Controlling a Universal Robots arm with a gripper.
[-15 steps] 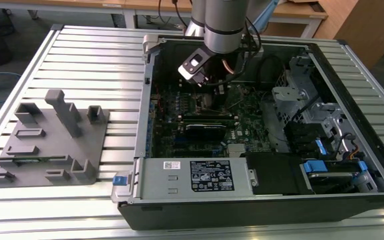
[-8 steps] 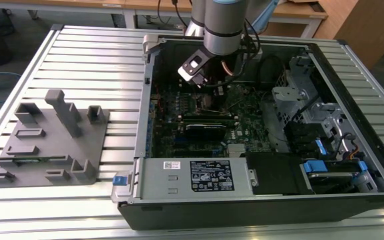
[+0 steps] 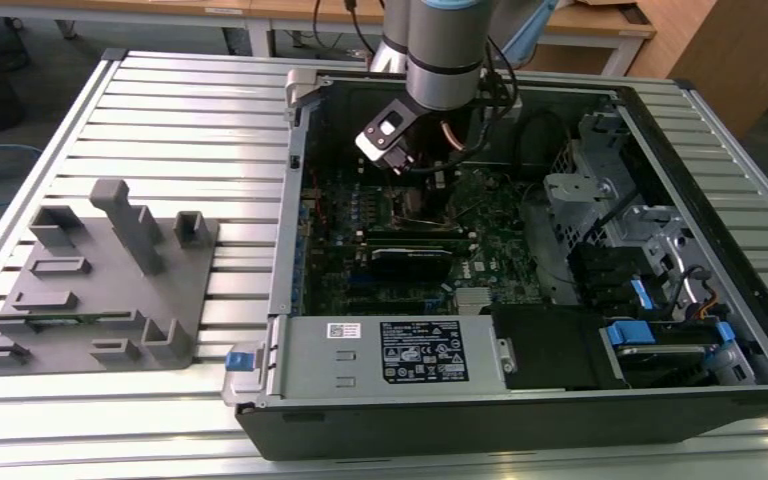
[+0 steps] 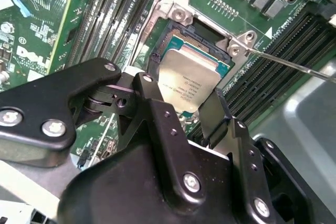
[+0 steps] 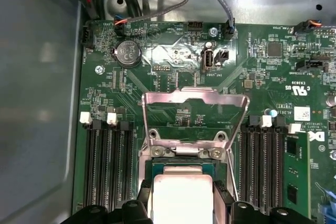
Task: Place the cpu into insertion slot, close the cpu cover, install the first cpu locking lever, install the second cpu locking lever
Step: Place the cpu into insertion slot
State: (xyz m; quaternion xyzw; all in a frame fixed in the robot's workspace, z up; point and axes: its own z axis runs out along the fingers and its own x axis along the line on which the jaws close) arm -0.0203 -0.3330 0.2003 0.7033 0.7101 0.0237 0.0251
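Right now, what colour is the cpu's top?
Silver-grey; the cpu shows best in the second wrist view.

Slatted metal table (image 3: 184,110) — wooden desks (image 3: 598,22) behind, grey floor (image 3: 64,45).

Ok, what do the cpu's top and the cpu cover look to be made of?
The cpu: top looks like metal, dull silver-grey, matte finish, giving only a soft sheen. The cpu cover: thin bare sheet metal, probably steel, brighter, with glare along its bent edges; the alloy cannot be told.
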